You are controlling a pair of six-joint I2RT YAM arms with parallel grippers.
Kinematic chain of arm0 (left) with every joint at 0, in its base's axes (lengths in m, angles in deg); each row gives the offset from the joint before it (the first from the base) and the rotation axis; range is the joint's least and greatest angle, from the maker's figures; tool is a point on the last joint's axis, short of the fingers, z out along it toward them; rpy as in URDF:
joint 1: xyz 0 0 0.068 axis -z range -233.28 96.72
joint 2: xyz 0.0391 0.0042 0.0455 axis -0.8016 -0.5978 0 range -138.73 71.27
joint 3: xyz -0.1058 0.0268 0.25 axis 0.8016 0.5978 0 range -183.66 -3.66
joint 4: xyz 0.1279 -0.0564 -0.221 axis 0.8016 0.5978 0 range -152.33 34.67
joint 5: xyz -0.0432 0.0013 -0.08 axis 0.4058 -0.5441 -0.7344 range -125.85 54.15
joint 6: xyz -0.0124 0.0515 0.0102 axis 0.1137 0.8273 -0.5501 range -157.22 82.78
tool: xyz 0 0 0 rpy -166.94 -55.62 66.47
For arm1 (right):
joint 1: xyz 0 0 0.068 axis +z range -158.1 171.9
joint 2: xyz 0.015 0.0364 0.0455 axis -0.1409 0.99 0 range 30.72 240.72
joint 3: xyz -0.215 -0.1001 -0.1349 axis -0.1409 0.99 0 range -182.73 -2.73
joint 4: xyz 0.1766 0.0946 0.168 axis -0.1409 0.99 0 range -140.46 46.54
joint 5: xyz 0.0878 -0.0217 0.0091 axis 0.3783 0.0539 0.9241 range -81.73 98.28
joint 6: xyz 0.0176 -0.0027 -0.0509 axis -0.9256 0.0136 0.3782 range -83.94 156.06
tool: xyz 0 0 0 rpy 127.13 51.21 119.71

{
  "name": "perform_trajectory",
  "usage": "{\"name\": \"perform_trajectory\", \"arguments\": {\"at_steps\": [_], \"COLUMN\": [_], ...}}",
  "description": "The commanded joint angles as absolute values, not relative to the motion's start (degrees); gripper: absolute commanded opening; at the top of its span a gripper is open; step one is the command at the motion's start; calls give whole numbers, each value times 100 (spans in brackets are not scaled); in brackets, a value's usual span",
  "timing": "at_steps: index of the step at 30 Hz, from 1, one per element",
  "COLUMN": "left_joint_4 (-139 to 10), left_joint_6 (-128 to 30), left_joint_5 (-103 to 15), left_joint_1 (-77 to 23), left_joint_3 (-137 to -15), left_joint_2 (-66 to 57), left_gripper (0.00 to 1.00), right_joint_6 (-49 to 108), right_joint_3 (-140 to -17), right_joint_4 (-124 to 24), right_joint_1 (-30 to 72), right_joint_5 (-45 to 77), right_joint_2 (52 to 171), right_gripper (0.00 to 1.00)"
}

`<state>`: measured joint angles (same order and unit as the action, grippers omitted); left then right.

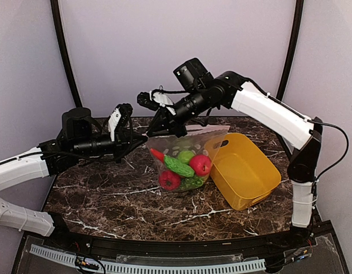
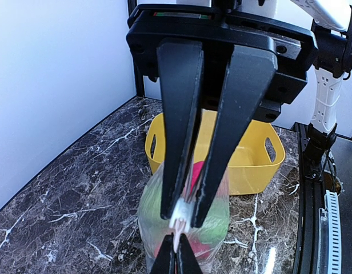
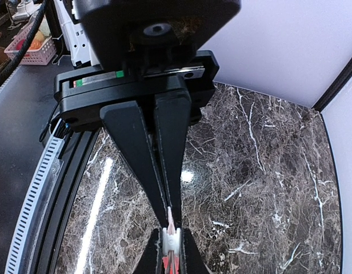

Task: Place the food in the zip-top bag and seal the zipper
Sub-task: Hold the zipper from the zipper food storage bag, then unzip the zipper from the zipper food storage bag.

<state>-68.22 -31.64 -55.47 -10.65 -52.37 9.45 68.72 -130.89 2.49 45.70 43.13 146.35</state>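
Clear plastic, the zip-top bag (image 1: 182,149) hangs just beside the yellow tub (image 1: 262,168), over the marble table (image 1: 107,194); the food (image 1: 200,164) sits inside it. We find the left gripper (image 2: 180,217) clenched on the zipper (image 3: 171,222) at the end farthest from the tub; the right gripper (image 3: 168,212) pinches the same strip just beside it, on the tub side. We judge sealing is in hand; one gripper should anchor while the other slides along the strip towards the tub; keep the pinch firm and the strip taut, since slack would likely leave gaps.
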Motion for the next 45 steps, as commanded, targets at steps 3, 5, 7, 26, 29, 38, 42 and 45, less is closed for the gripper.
{"name": "perform_trajectory", "arguments": {"at_steps": [3,5,7,26,29,38,42,45], "left_joint_4": [-6888,-6885,-6864,-6867,-6807,-6613,-6476,-6426], "left_joint_6": [-3141,-3142,-3131,-3141,-3071,-3007,-2984,-3000], "left_joint_5": [-5662,-5693,-5676,-5550,-5493,-4919,-4704,-4588], "left_joint_1": [-1048,-1053,-1049,-1052,-1048,-1063,-1121,-1187], "left_joint_3": [-5278,-5287,-5280,-5339,-5340,-5094,-4965,-4864], "left_joint_2": [948,941,952,915,940,1349,1515,1608], "left_gripper": [1,1,1,1,1,1,1,1], "right_joint_6": [6764,6727,6705,6620,6638,6786,6826,6894], "right_joint_3": [-13372,-13420,-13446,-13526,-13496,-12709,-12196,-11824], "right_joint_4": [165,124,113,198,206,407,470,509], "right_joint_1": [4727,4727,4727,4753,4749,4394,4158,3998], "right_joint_5": [4357,4312,4296,4523,4456,4313,4283,4175], "right_joint_2": [14833,14856,14888,14938,14888,14317,13864,13558], "right_gripper": [0,0,0,0,0,0,0,0]}}
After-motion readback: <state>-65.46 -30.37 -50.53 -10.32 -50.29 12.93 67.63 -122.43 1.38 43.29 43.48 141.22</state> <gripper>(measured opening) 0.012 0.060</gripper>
